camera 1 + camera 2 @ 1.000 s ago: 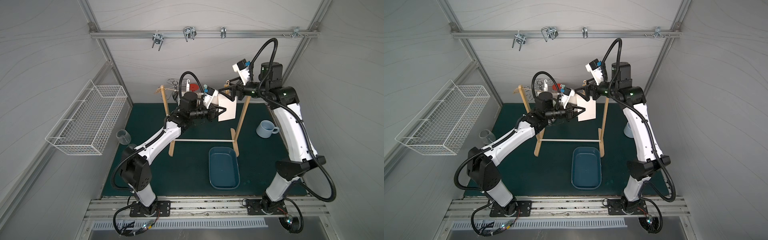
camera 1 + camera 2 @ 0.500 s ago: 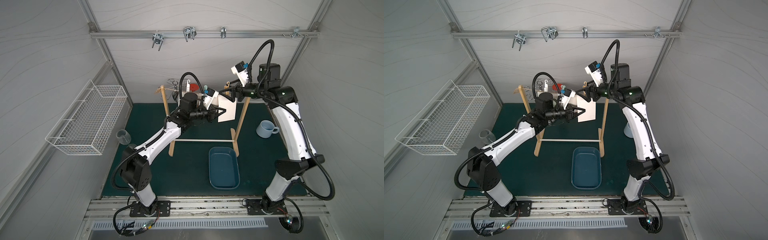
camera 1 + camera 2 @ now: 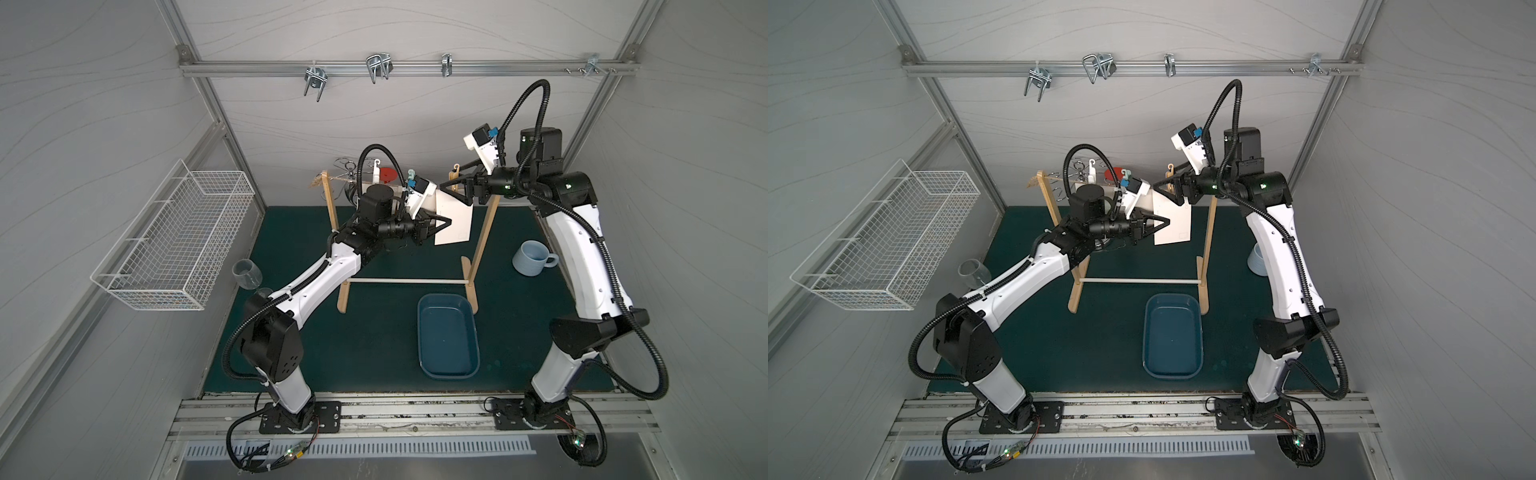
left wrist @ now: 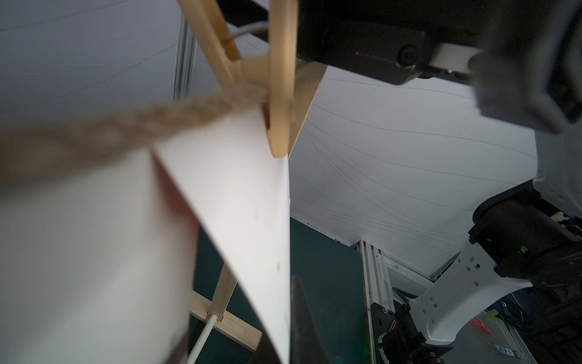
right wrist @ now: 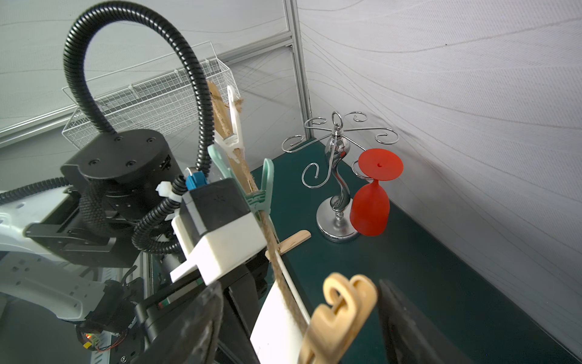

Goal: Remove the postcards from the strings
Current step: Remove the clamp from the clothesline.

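Postcard (image 4: 239, 201) w/ tiny dark specks, illegible; tan peg (image 4: 280, 94) at top corner.

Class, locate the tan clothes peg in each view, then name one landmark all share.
In a top view: peg above the postcard, at the rack's right end.
In a top view: peg above the postcard.
Left wrist: peg clipped on postcard corner.
Right wrist: peg within the right gripper.
Landmark: the postcard.

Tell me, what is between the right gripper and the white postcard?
A tan clothespeg, pinching the postcard onto the string. The right wrist view shows it between the open jaws of the right gripper.
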{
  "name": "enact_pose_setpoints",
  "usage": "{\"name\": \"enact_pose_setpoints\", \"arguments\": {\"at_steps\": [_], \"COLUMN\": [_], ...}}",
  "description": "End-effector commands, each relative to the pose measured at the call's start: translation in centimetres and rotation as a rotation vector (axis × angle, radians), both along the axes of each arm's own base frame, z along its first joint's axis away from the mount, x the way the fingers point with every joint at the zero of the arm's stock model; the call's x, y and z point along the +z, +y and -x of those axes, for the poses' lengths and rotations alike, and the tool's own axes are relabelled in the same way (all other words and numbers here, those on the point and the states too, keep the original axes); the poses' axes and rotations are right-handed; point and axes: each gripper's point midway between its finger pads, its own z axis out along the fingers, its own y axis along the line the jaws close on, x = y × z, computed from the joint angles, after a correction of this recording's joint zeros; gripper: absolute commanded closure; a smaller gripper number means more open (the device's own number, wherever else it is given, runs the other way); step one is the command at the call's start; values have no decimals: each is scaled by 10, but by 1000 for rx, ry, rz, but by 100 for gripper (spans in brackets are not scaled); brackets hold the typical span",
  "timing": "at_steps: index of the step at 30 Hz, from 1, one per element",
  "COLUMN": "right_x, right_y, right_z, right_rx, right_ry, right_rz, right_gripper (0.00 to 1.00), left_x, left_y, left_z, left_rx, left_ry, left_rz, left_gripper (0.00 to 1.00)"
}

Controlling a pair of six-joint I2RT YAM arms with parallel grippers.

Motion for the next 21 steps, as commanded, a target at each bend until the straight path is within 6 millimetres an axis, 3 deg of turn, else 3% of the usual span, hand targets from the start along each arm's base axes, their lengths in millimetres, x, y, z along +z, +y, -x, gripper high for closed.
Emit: {"name": "enact_pose_setpoints", "arguments": {"at_steps": [1,10,17,21], "right_x": [-17,-21,-18,-16], "right_y": [0,1,1,3], "right_z": [3,11,15,18], "right_rx": [23,58,54,65], "right_ry": [63,82,72,68], "right_rz": [34,38,44,48], "right_gripper": [22,33,27,28], "left_x": [20,19,16,16], "left_y": [5,6,8,8], "left_z": [4,1,-3,-4], "left_rx": [-12,-3,16,21], "left_ry": [-61,-63,-54,-51], "left_rz": [26,12,-1,-7], "left_gripper": [100,100,100,100]}}
